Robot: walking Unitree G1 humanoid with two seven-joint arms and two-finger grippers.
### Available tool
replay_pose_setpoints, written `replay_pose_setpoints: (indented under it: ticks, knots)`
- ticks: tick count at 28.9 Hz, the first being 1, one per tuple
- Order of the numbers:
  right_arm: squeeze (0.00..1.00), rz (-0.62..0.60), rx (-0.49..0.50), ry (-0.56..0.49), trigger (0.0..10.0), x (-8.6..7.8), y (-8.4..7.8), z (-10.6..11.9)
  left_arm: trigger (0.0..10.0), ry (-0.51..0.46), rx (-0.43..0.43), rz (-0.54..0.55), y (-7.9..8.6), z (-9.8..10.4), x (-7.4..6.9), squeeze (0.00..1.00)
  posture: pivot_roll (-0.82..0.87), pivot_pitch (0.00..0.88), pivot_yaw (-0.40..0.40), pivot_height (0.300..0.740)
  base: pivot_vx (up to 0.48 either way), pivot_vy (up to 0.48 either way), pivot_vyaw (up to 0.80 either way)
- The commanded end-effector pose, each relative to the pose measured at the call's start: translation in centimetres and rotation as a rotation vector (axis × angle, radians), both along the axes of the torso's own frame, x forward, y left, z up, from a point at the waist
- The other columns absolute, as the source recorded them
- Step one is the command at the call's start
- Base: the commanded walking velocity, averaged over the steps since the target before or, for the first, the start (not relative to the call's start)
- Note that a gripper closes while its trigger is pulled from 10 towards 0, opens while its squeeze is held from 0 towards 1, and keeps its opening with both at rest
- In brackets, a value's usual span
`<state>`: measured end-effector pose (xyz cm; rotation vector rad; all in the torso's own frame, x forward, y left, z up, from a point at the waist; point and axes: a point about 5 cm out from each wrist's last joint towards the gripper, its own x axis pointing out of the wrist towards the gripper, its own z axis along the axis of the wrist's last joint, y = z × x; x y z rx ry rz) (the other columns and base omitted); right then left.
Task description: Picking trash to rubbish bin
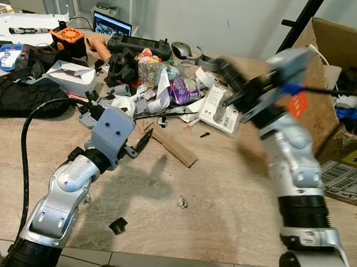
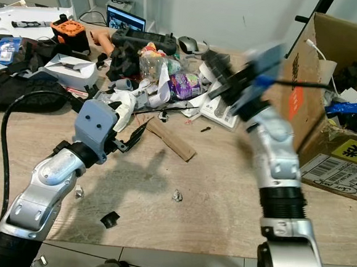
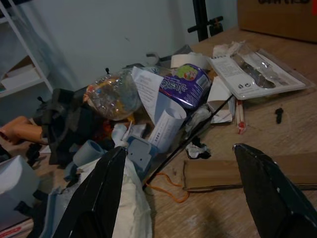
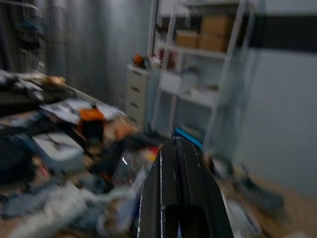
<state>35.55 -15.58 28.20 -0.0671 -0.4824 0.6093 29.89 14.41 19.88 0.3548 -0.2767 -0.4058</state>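
Reach step: I hold the left gripper (image 1: 142,144) open, empty, over the bench (image 1: 223,193).
Right gripper (image 4: 183,183) pressed shut, empty.

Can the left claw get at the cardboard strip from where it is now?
Probably yes. The left claw is open and aimed at the cardboard strip, which lies flat on bare table just ahead; only a thin black cable crosses near it.

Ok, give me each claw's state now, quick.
Left claw: open, holding nothing, low over the table by the cardboard strip.
Right claw: shut, empty, raised above the clutter.
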Motion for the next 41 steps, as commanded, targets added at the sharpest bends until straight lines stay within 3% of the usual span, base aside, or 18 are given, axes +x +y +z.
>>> replay_pose_setpoints:
  ticks: [1, 2, 3, 5, 9, 11, 15, 29, 30, 31, 32, 33, 39, 40, 41]
  knots:
    - [0.86, -0.009, -0.098, 0.214, 10.0, 0.3, -0.3, -4.9, 10.0, 0.012, 0.004, -0.011, -0.6, -0.6, -0.1, 0.00, 0.04, 0.150, -0.050, 0.740, 0.000, 0.000, 0.00]
    - [0.86, -0.009, -0.098, 0.214, 10.0, 0.3, -0.3, -4.9, 10.0, 0.012, 0.004, -0.011, -0.6, -0.6, -0.1, 0.00, 0.04, 0.150, -0.050, 0.740, 0.000, 0.000, 0.00]
    - [1.00, 0.026, -0.074, 0.266, 10.0, -0.2, 0.5, -7.0, 10.0, 0.013, 0.007, -0.013, -0.7, -0.6, 0.0, 0.00, 0.05, 0.170, -0.053, 0.740, 0.000, 0.000, 0.00]
    - [1.00, 0.031, -0.063, 0.272, 10.0, -0.3, 0.7, -7.4, 10.0, 0.014, 0.009, -0.013, -0.7, -0.6, 0.0, 0.00, 0.05, 0.170, -0.053, 0.740, 0.000, 0.000, 0.00]
    - [1.00, 0.083, -0.063, 0.334, 10.0, -0.6, 3.0, -10.5, 10.0, 0.008, 0.007, -0.007, -0.5, -0.3, 0.0, 0.00, 0.07, 0.173, -0.042, 0.740, 0.000, 0.000, 0.00]
    - [1.00, 0.094, -0.030, 0.350, 10.0, -0.2, 3.7, -11.1, 10.0, -0.004, 0.008, -0.001, -0.4, 0.1, 0.3, 0.00, 0.08, 0.215, -0.046, 0.740, 0.000, 0.000, 0.00]
    - [1.00, 0.115, -0.029, 0.379, 10.0, 0.3, 4.7, -11.9, 10.0, -0.019, -0.001, -0.002, -0.5, 0.6, 0.5, 0.00, 0.09, 0.200, -0.044, 0.740, 0.000, 0.000, 0.00]
    - [1.00, 0.148, -0.128, 0.513, 10.0, 0.9, 6.6, -14.7, 10.0, -0.004, 0.003, 0.008, -0.1, 0.4, 0.0, 0.00, 0.10, 0.231, -0.037, 0.740, 0.000, 0.000, 0.00]
    - [0.91, 0.170, -0.157, 0.548, 10.0, 0.8, 6.8, -15.2, 10.0, -0.005, 0.011, 0.011, 0.0, 0.4, 0.2, 0.00, 0.11, 0.229, -0.040, 0.740, 0.000, 0.000, 0.00]
    - [0.27, 0.184, -0.177, 0.573, 10.0, 0.7, 6.9, -15.5, 10.0, -0.006, 0.016, 0.013, 0.1, 0.5, 0.3, 0.00, 0.11, 0.241, -0.042, 0.740, 0.000, 0.000, 0.00]
    - [0.27, 0.193, -0.202, 0.581, 10.0, 0.6, 7.0, -15.8, 10.0, -0.008, 0.017, 0.017, 0.2, 0.5, 0.3, 0.00, 0.11, 0.241, -0.040, 0.740, 0.000, 0.000, 0.00]
    - [0.00, 0.209, -0.211, 0.595, 10.0, 0.5, 7.1, -16.0, 10.0, -0.008, 0.014, 0.020, 0.3, 0.6, 0.3, 0.00, 0.11, 0.227, -0.039, 0.740, 0.000, 0.000, 0.00]
    - [0.00, 0.236, -0.230, 0.638, 10.0, 0.4, 7.2, -16.6, 10.0, -0.005, 0.011, 0.024, 0.3, 0.5, 0.3, 0.00, 0.11, 0.245, -0.042, 0.740, 0.000, 0.000, 0.00]
    - [0.00, 0.240, -0.223, 0.644, 1.5, 0.4, 7.1, -16.7, 10.0, -0.005, 0.009, 0.023, 0.2, 0.5, 0.2, 0.00, 0.11, 0.231, -0.040, 0.740, 0.000, 0.000, 0.00]
    - [0.00, 0.240, -0.223, 0.644, 1.5, 0.4, 7.1, -16.7, 10.0, -0.005, 0.009, 0.023, 0.2, 0.5, 0.2, 0.00, 0.11, 0.231, -0.040, 0.740, 0.000, 0.000, 0.00]
